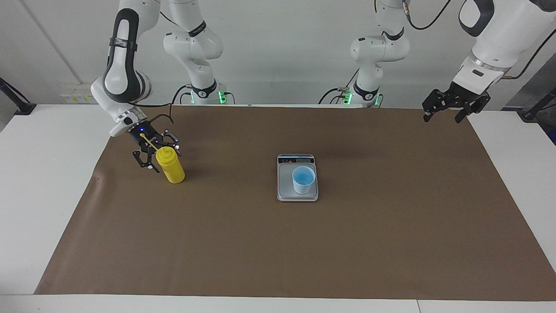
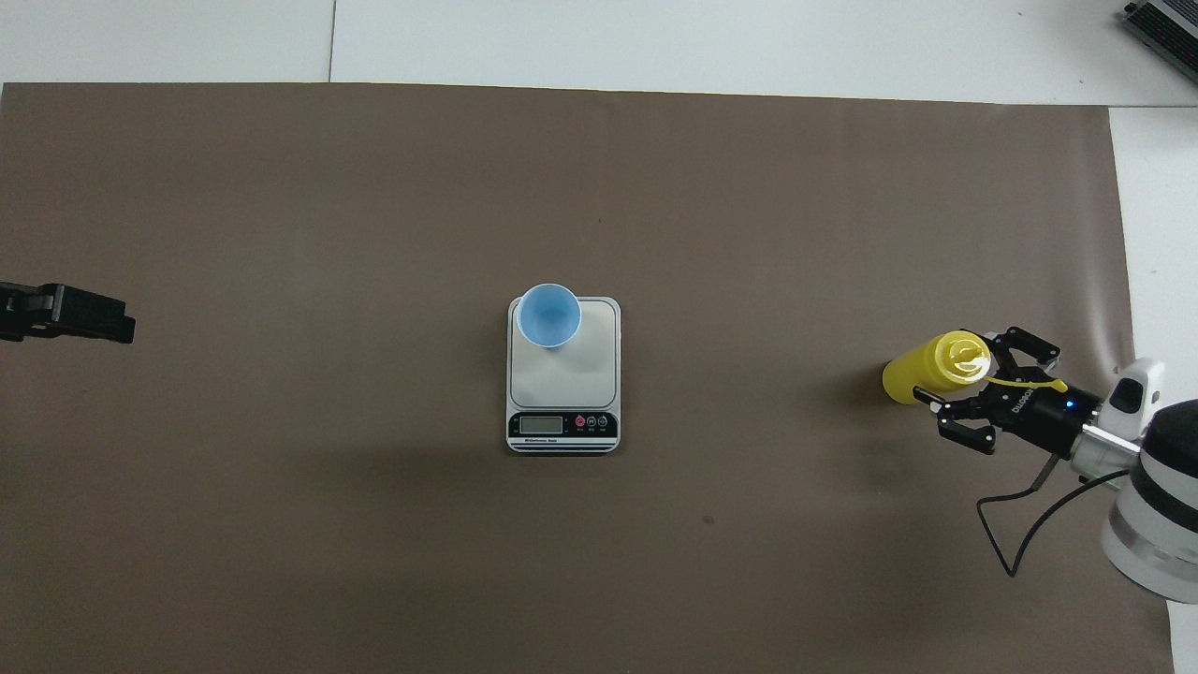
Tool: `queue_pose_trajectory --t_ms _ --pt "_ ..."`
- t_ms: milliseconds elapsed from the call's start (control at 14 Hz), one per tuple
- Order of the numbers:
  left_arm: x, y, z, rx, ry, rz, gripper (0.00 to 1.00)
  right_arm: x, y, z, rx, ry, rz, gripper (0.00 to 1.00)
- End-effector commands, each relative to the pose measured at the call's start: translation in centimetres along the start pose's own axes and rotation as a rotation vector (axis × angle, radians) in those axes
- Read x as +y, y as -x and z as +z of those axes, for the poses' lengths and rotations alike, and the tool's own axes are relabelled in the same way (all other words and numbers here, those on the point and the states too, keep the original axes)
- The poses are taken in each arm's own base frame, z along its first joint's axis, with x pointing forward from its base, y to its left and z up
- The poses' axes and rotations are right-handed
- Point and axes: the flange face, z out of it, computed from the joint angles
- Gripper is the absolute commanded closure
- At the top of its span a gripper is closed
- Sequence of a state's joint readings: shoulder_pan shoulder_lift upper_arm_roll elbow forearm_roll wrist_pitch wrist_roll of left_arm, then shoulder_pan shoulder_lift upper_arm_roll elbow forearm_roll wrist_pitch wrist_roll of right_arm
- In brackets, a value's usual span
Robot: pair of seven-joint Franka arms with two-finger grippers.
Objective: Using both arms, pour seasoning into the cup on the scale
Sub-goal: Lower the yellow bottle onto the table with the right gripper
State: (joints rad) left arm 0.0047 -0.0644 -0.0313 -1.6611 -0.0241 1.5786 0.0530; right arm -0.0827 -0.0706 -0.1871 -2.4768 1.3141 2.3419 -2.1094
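Right tool [image 1: 155, 160]: low at the right arm's end of the desk, fingers spread wide on either side of the seasoning bottle [image 1: 170, 165]. In the overhead view the tool [image 2: 973, 386] brackets the upper part of the bottle [image 2: 927, 371], one finger [image 2: 1029, 343] on each flank; the fingers [image 1: 145, 163] only flank the plastic and do not press it. Blue indicator lights glow on the tool body.

Seasoning bottle: yellow, cylindrical, standing on the brown paper sheet [image 1: 278, 243], leaning slightly. Its thin yellow cap strap [image 2: 1025, 382] trails back over the tool.

Left tool [image 1: 454, 104]: raised in the air over the edge of the sheet at the left arm's end of the desk, fingers parted, holding nothing. Only its dark tip [image 2: 75, 314] enters the overhead view. This arm waits.

Scale [image 1: 297, 194]: silver-grey, flat, at the middle of the sheet, well apart from both tools. Display strip [image 2: 563, 424] on the short edge nearer the robots.

Cup [image 1: 303, 179]: light blue, upright, mouth open upward, standing on the scale's weighing plate [image 2: 566, 379]. It sits at the part of the plate farther from the robots, away from the display, toward the left arm's end. Contents cannot be made out.

Desk [image 1: 47, 143]: white, showing around the sheet.
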Motion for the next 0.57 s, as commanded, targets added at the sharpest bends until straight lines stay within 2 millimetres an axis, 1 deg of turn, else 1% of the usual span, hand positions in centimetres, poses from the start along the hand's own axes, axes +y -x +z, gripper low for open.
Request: queue_pose_trajectory --t_ms 0,71,285,499 --pt "-0.2 0.6 -0.3 -0.003 0.002 0.009 0.0 0.1 0.3 -1.1 0.052 -0.006 0.01 0.0" --pt "-0.3 0.6 -0.3 -0.003 0.002 0.008 0.0 0.0 0.1 -1.2 0.062 -0.018 0.019 0.0" --pt "-0.2 0.6 -0.3 -0.003 0.002 0.009 0.0 0.2 0.6 -1.9 0.056 -0.039 0.033 0.0" --pt "-0.3 0.6 -0.3 -0.003 0.002 0.008 0.0 0.9 2.3 -3.9 -0.019 -0.114 0.04 0.0"
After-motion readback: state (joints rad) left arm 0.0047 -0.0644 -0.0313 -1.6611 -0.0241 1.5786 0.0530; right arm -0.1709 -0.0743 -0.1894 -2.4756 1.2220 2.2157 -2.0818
